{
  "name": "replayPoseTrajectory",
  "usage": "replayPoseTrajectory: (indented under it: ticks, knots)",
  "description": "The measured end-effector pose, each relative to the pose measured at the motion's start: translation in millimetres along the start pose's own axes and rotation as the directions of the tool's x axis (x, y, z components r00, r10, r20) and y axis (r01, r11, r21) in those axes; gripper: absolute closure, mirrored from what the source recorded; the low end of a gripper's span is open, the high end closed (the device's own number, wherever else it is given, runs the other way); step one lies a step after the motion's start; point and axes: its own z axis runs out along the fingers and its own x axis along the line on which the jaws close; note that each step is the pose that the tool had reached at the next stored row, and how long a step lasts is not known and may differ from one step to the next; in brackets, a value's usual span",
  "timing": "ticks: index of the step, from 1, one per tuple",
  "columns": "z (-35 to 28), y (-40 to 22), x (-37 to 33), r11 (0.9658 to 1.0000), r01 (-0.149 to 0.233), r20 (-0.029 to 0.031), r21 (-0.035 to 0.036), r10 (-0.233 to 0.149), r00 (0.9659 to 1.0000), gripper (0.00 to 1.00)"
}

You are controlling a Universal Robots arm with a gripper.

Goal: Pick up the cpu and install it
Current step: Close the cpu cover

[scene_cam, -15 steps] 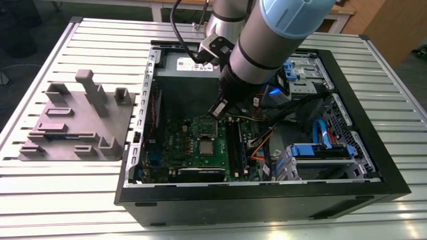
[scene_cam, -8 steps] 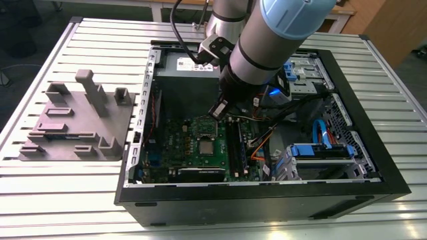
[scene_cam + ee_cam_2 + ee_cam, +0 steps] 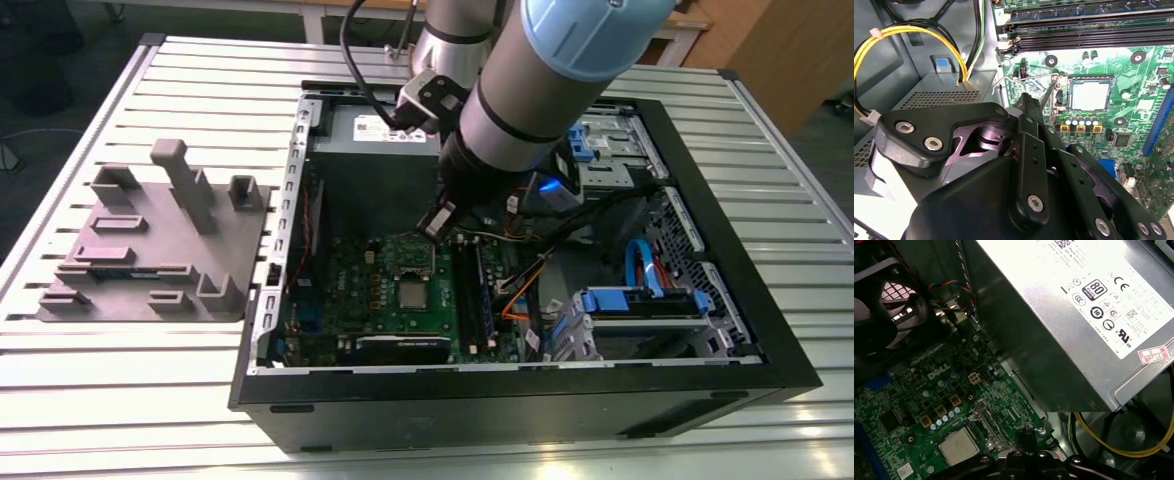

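The cpu (image 3: pixel 412 293) (image 3: pixel 1090 94) (image 3: pixel 958 446) sits seated in the motherboard (image 3: pixel 350 285) socket inside the computer case (image 3: pixel 747 340). Gripper (image 3: pixel 438 222) hovers above; fingers closed on nothing, near the socket lever (image 3: pixel 1050 95).

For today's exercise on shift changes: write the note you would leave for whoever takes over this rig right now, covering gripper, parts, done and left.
Gripper: fingers together, holding nothing, above the green motherboard inside the open computer case.
Cpu: lying flat in its socket, silver top up; it also shows in both wrist views.
Done: the cpu is placed in the socket.
Left: the socket frame stands open beside the cpu, not closed.
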Motion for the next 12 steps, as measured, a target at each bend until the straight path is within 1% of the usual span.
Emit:
replayPoseTrajectory:
  ticks: [12]
  knots:
    - [-0.7, -1.8, 2.5, 1.0000, 0.000, -0.0001, 0.0000, 0.000, 1.0000, 0.90]
